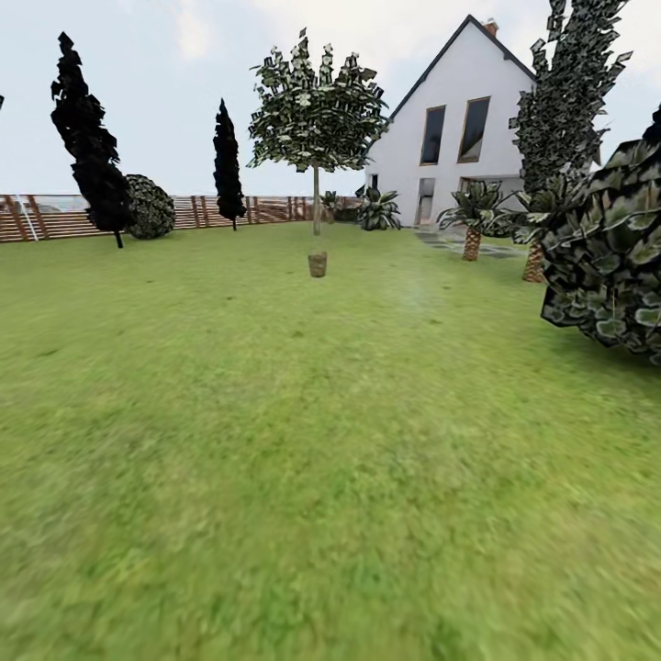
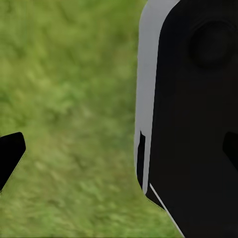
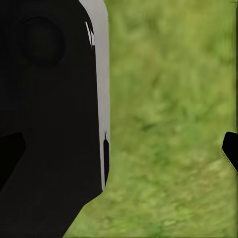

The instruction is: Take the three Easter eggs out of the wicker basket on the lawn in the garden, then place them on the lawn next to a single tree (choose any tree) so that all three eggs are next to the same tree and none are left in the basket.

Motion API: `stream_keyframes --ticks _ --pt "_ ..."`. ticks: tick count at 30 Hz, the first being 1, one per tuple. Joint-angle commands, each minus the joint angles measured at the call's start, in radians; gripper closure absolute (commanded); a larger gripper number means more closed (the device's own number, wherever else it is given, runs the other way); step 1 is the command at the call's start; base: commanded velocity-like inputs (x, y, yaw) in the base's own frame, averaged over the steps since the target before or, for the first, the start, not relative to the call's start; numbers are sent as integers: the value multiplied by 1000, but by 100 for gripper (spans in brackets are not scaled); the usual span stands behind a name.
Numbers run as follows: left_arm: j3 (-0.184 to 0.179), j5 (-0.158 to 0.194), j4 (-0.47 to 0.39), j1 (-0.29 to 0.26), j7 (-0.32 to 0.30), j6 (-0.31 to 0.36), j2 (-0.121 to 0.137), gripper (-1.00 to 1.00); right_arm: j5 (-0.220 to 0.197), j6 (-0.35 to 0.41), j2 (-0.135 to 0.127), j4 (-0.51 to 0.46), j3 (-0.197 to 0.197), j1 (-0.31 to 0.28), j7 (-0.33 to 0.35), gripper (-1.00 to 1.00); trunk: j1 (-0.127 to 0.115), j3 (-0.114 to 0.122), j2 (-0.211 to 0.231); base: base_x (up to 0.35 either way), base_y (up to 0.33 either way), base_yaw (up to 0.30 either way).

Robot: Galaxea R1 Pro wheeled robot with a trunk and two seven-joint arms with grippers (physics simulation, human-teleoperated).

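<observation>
Wicker basket (image 1: 318,264) stands far off on the lawn (image 1: 275,441) in the head view, a small brown woven shape, upright, its long axis vertical, set just in front of the thin grey trunk of a tree (image 1: 316,128) with a round leafy canopy. At that range no eggs can be made out. The grass is mottled green and blurred toward the near edge. Two all-black pointed trees (image 1: 90,138) rise at the left before a brown slatted fence (image 1: 55,217), with a rounded dark bush (image 1: 149,207) beside the nearer one. A white gabled house (image 1: 459,128) stands behind, short palms (image 1: 472,218) near its paved patio, and a big leafy shrub (image 1: 610,257) crowds the right side.

From the left wrist view, a smooth black and grey robot body panel (image 2: 193,119) looms over blurred grass; one dark fingertip (image 2: 10,153) shows at the edge, so the left gripper's state cannot be told.

From the right wrist view, a similar black and grey panel (image 3: 49,119) covers half the picture above grass, with a dark fingertip (image 3: 230,148) at the edge; whether the right gripper is apart or together cannot be told.
</observation>
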Motion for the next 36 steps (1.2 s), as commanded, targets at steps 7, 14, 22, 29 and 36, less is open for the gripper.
stream_keyframes --ticks 7,14,22,29,36 --pt "1 0 -2 1 -1 1 1 -100 8 -2 0 2 5 -1 -2 -100 1 -1 0 330 0 0" --pt "1 0 -2 1 -1 1 0 -100 8 -2 0 3 5 -1 -2 -100 1 -1 0 330 0 0" --pt "1 0 -2 1 -1 1 0 -100 9 -2 0 3 5 -1 -2 -100 1 -1 0 330 0 0" --pt "1 0 -2 1 -1 1 0 -100 9 -2 0 3 5 -1 -2 -100 1 -1 0 330 0 0" --pt "1 0 -2 1 -1 1 0 -100 9 -2 0 3 5 -1 -2 -100 1 -1 0 330 0 0"
